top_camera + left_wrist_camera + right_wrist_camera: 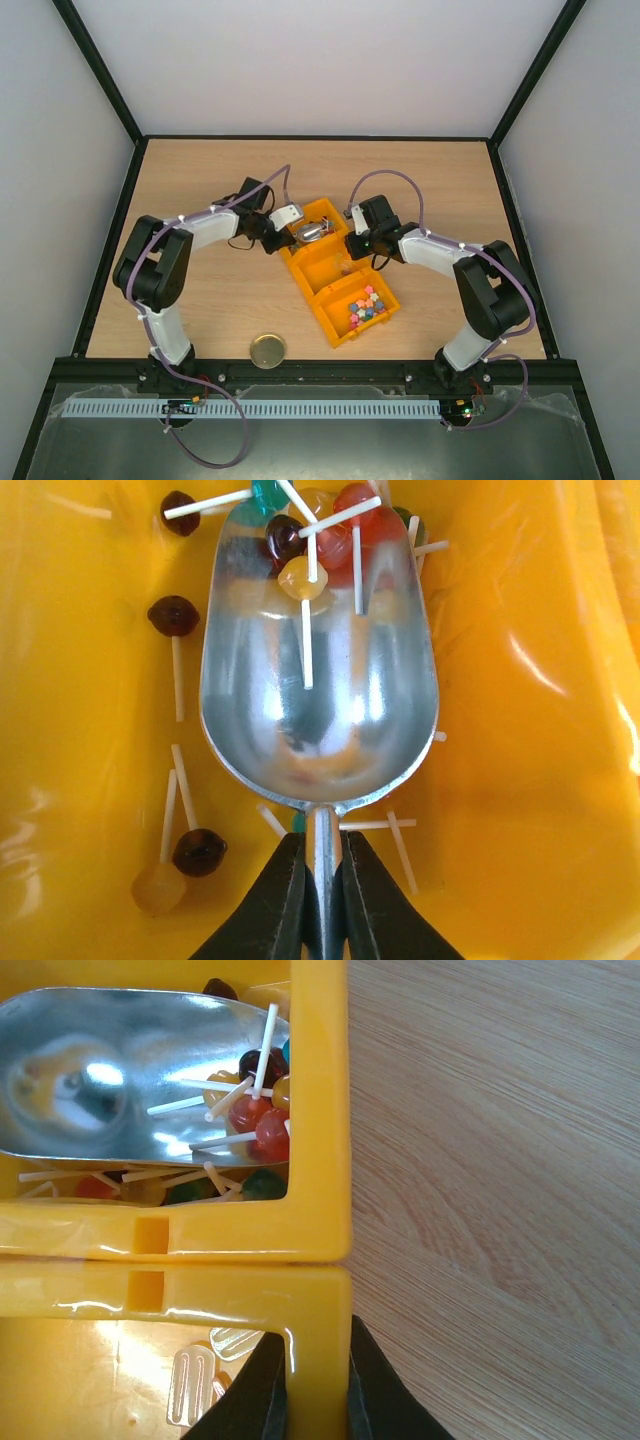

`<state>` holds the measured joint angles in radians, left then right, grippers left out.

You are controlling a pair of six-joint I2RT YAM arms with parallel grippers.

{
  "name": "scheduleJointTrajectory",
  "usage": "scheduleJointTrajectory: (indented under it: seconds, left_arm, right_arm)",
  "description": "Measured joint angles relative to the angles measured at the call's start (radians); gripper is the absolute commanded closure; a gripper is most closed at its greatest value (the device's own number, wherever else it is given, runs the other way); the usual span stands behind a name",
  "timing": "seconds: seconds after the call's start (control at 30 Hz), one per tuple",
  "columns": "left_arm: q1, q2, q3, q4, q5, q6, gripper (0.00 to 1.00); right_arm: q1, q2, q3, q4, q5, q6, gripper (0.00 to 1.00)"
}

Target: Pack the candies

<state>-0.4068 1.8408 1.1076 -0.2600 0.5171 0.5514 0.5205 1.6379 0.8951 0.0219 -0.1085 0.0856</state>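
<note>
Tightly closed, the left gripper (322, 855) clamps the thin handle of the scoop (320, 690). Several lollipops (300, 577) lie at its front end. More are scattered around it on the floor of the far compartment of the bin (530, 780). The right gripper (316, 1370) pinches the bin's side wall beside the middle compartment. Bright candies (366, 304) sit in the near compartment. 1 lid (267, 350) lies apart on the table (200, 190).
</note>
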Motion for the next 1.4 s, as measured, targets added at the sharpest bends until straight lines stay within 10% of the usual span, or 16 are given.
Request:
scheduleJointTrajectory:
  seconds: [1.4]
  left_arm:
    - [0.202, -0.266, -0.131, 0.056, 0.190, -0.070, 0.98]
  right_arm:
    - [-0.008, 0.003, 0.001, 0.004, -0.006, 0.002, 0.99]
